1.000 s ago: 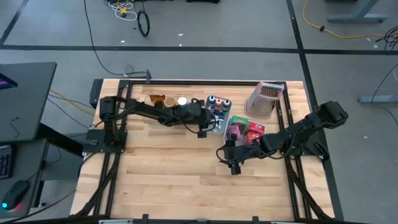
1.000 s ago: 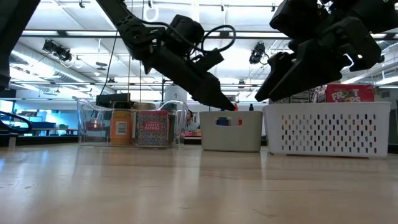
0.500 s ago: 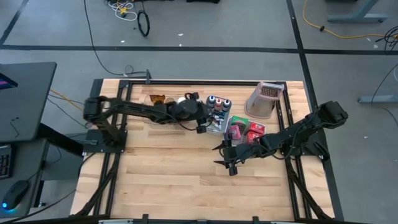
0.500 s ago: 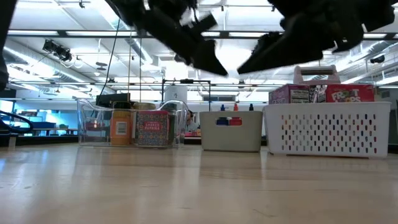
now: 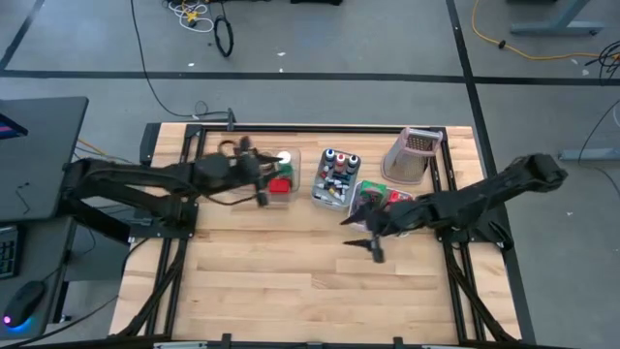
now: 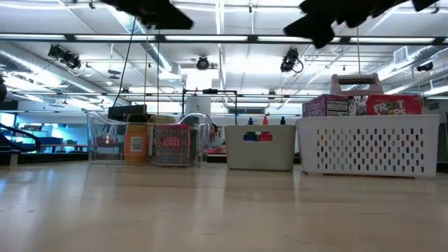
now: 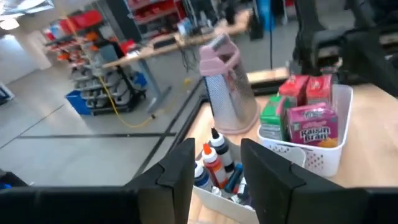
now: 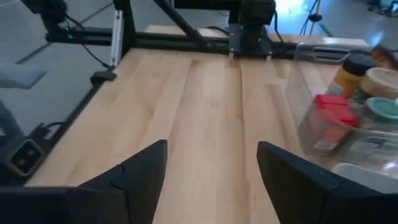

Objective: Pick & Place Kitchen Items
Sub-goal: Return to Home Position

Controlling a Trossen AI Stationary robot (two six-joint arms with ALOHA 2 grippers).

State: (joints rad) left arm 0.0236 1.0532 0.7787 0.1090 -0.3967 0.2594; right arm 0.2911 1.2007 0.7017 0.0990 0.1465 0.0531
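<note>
The front half of the wooden table (image 5: 291,281) lies bare. Above it, just in front of the white perforated bin (image 6: 371,143), hangs the right gripper (image 8: 212,147). Its fingers are spread wide, with nothing between them.

Behind that runs a row of three bins, side by side and close together. The white one, on the right, holds boxes standing on end: a pink Raisin Bran box (image 7: 320,121), a green box (image 7: 272,117) and a red Froot Loops box (image 6: 392,106). The grey bin (image 6: 260,150) in the middle carries the tiny bottles (image 5: 334,173) with coloured caps, packed together. The clear bin (image 6: 98,136) on the left holds a red box (image 8: 333,121), a green-lidded jar (image 8: 382,109) and an orange jar with a dark lid (image 8: 351,73) (the rest of its load is hard to tell apart).

The left gripper (image 7: 216,147) is raised over the clear bin — fingers parted, empty. In the low view both grippers show only as dark shapes at the top edge.

Farthest back, behind the white bin near the table's far right corner, stands a metal grater (image 5: 412,155) with a pink handle.
</note>
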